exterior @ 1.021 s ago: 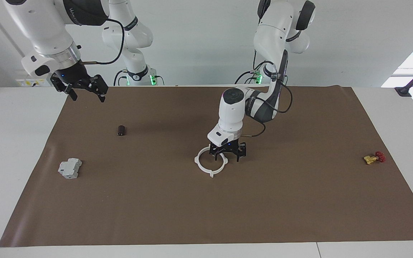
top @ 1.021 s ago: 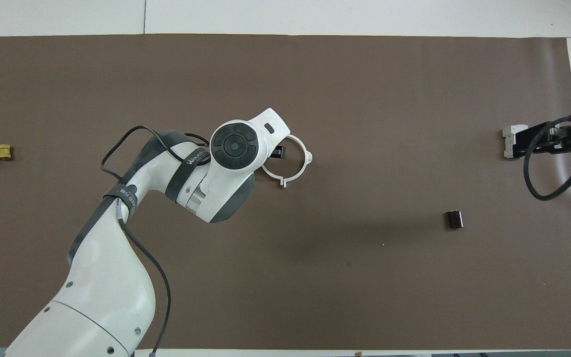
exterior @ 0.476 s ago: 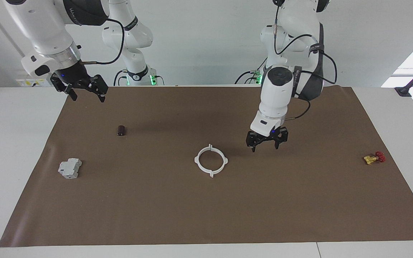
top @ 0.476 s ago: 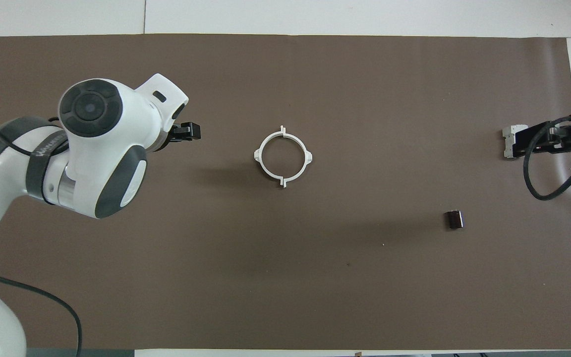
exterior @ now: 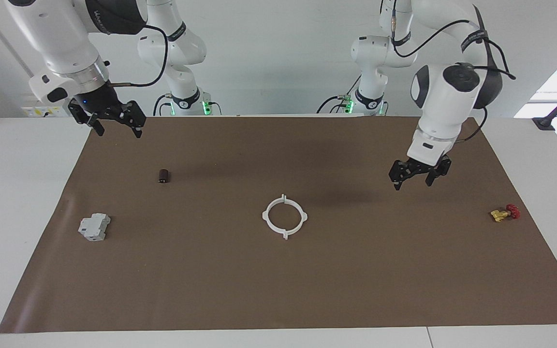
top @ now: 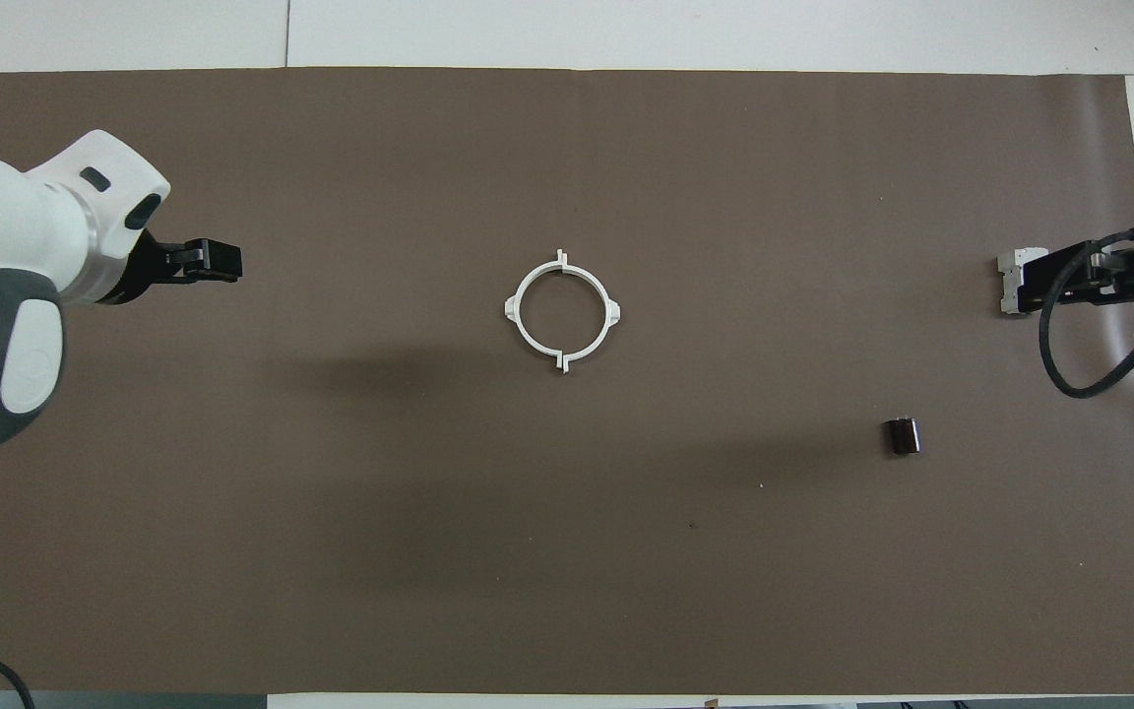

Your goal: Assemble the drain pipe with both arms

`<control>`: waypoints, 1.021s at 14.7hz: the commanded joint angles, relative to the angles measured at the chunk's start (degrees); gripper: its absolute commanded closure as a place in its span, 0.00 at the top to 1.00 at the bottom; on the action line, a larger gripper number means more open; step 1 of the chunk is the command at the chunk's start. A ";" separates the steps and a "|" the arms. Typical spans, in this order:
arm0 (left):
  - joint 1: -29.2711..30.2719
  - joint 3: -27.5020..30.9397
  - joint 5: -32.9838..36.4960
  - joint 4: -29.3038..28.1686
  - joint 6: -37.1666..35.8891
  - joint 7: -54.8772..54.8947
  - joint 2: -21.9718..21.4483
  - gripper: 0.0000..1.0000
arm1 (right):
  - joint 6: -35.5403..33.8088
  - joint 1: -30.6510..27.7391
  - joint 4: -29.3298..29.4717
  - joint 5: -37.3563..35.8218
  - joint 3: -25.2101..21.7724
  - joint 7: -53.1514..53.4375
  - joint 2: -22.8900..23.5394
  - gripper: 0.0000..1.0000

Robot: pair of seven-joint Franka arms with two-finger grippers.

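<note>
The drain pipe (exterior: 285, 235) lies flat on the brown mat as one closed white ring with outward tabs, its two halves joined, in the middle of the table; it also shows in the overhead view (top: 513, 311). My left gripper (exterior: 412, 180) is open and empty, up in the air over bare mat toward the left arm's end, well apart from the ring; it shows in the overhead view too (top: 205, 261). My right gripper (exterior: 116, 126) is open and empty and waits raised over the right arm's end of the mat (top: 1084, 279).
A grey boxy block (exterior: 94, 227) lies at the right arm's end, partly covered from above by the right gripper (top: 1010, 276). A small dark cylinder (exterior: 163, 176) (top: 902, 435) lies nearer to the robots than the block. A yellow-and-red valve (exterior: 505, 212) lies at the left arm's end.
My left gripper has left the ring's edge, risen and swung toward the left arm's end of the table. The ring stays in place. The right arm has not moved.
</note>
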 commanded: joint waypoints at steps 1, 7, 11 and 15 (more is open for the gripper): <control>3.67 0.11 -3.09 0.96 -4.75 5.81 -2.71 1.00 | 0.72 -0.49 -0.42 0.51 0.44 -1.13 -0.51 1.00; 7.36 0.46 -3.26 14.92 -18.02 10.13 0.35 1.00 | 0.80 -0.58 -0.34 0.51 0.44 -1.13 -0.50 1.00; 9.38 0.46 -4.85 21.11 -24.72 10.22 2.04 1.00 | 0.80 -0.49 -0.34 0.51 0.53 -1.04 -0.51 1.00; 9.74 0.20 -4.76 19.17 -26.57 10.21 0.28 1.00 | 0.80 -0.49 -0.34 0.59 0.53 -1.04 -0.51 1.00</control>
